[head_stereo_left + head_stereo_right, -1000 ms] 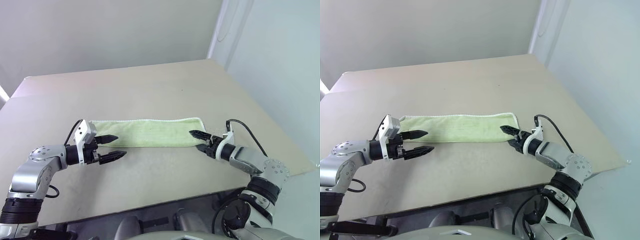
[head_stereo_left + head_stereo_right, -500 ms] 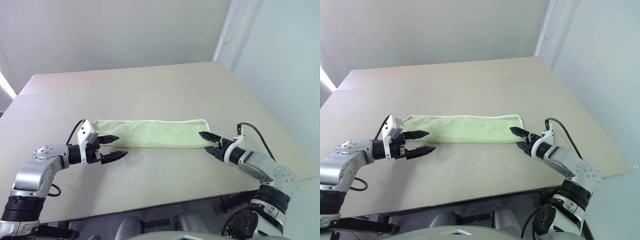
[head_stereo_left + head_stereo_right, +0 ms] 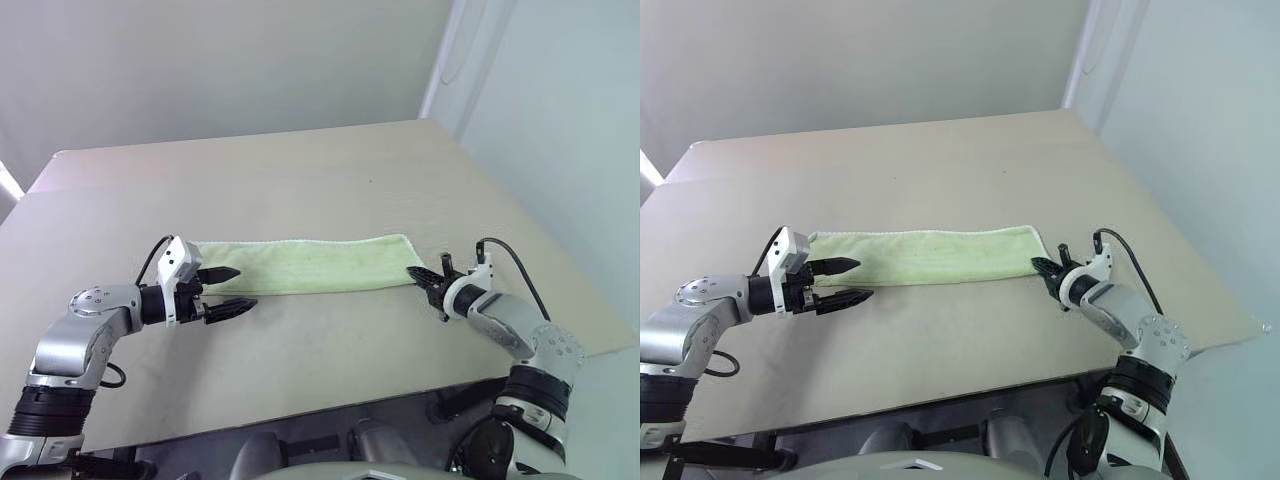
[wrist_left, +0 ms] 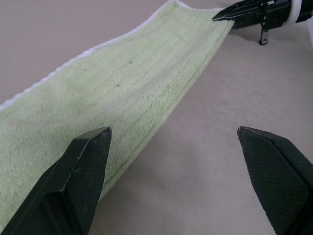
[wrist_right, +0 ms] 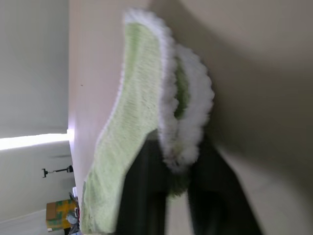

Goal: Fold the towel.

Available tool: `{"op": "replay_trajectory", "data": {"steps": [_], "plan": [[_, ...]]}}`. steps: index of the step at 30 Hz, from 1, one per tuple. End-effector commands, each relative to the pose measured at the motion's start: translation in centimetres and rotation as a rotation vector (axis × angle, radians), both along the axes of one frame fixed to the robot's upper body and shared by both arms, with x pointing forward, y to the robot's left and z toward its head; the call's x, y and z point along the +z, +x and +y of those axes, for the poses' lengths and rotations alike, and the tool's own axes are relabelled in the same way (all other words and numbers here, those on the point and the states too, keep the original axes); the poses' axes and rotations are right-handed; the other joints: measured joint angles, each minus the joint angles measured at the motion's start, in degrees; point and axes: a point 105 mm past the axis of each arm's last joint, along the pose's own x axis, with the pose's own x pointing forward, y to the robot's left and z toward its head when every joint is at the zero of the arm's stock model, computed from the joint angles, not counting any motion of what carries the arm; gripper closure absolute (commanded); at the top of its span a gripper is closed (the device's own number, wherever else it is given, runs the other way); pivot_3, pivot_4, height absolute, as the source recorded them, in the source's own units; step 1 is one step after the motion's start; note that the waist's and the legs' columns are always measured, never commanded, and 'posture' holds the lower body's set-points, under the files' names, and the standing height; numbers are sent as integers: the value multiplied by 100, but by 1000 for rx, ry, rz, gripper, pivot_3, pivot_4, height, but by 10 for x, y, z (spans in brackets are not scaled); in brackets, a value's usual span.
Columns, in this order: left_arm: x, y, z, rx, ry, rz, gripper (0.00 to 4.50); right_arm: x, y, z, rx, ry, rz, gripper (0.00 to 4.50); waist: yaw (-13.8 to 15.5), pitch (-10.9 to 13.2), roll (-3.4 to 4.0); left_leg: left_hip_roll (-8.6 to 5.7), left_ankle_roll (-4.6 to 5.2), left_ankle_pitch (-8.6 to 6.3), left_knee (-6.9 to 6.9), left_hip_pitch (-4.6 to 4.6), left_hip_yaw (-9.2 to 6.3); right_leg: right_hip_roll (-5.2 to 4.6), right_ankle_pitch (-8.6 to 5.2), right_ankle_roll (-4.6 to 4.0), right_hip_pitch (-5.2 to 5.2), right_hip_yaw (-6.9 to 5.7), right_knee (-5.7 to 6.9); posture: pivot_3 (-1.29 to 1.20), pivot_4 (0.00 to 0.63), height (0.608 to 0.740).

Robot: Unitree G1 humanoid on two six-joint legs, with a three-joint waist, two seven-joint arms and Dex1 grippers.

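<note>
The towel [image 3: 300, 265] is a light yellow-green strip with white edging, lying flat and lengthwise across the beige table [image 3: 330, 345]. My left gripper [image 3: 243, 288] is open just in front of the strip's left end, its near long edge running between the two fingers [image 4: 83, 166]. My right gripper [image 3: 414, 273] is shut on the towel's right end. In the right wrist view the white-edged layers [image 5: 183, 122] are pinched between the fingers [image 5: 139, 196]. The left wrist view also shows the right gripper [image 4: 239, 11] at the strip's far end.
The table's front edge [image 3: 300, 405] runs close below both arms, and its right edge [image 3: 560, 290] lies just beyond my right arm. A black cable [image 3: 510, 260] loops off the right wrist. Bare tabletop stretches behind the towel to the wall.
My right gripper has shut on the towel's right end after shifting slightly to the right. The left gripper has stayed open in place. The camera view has shifted.
</note>
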Motion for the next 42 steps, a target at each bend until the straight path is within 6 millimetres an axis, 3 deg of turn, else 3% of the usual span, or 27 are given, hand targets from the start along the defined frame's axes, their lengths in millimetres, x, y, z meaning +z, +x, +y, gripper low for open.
{"op": "replay_trajectory", "data": {"steps": [1,6,10,14,18,21,25,29,34,37,42], "plan": [[11,4,0,4,8,-55,112,-3,2,-28,-128,-35,19,4476,1,-1,-1,0,0,0,4,0,1,-1,0,1,1,1,0,0,0,740],[10,5,2,14,17,-57,112,9,-1,-67,-217,-81,-15,4476,57,5,8,-8,0,0,21,-8,5,-12,1,3,8,11,-6,0,0,740],[11,5,3,14,21,-54,112,18,-9,-94,-234,-139,-28,4476,42,3,11,-16,1,0,21,-75,4,-12,6,4,-50,13,-3,0,0,740],[10,7,3,10,32,-50,112,33,-13,-100,-130,-235,-57,4476,22,2,26,-15,32,-17,15,-88,7,-1,17,21,-75,19,9,0,0,740],[9,10,3,9,34,-52,112,51,-4,-96,-78,-313,-123,4476,9,1,28,-11,39,-21,15,-79,21,6,15,19,-76,30,10,0,0,740],[7,12,6,15,36,-52,112,67,2,-83,3,-406,-194,4476,14,1,28,-11,40,-21,24,-76,44,7,9,11,-77,54,11,0,0,740],[5,12,9,21,38,-53,112,82,-2,-48,218,-522,-304,4476,23,1,27,-14,39,-21,30,-77,66,4,15,21,-80,80,8,0,0,740],[1,11,14,34,48,-51,112,103,-10,-9,418,-618,-469,4476,27,1,26,-14,42,-22,28,-81,70,4,24,36,-89,83,7,0,0,740],[-2,9,17,40,52,-46,112,118,-16,48,625,-582,-641,4476,11,1,26,-12,43,-23,31,-80,73,4,24,36,-89,84,8,0,0,740],[-4,10,16,42,55,-47,112,116,-12,75,686,-544,-665,4476,18,-1,22,-10,43,-23,35,-75,78,7,25,34,-91,90,16,0,0,740],[-6,13,14,47,54,-53,112,82,-9,108,799,-543,-577,4476,39,-3,18,-14,43,-23,39,-82,77,4,29,41,-91,89,17,0,0,740]]}}
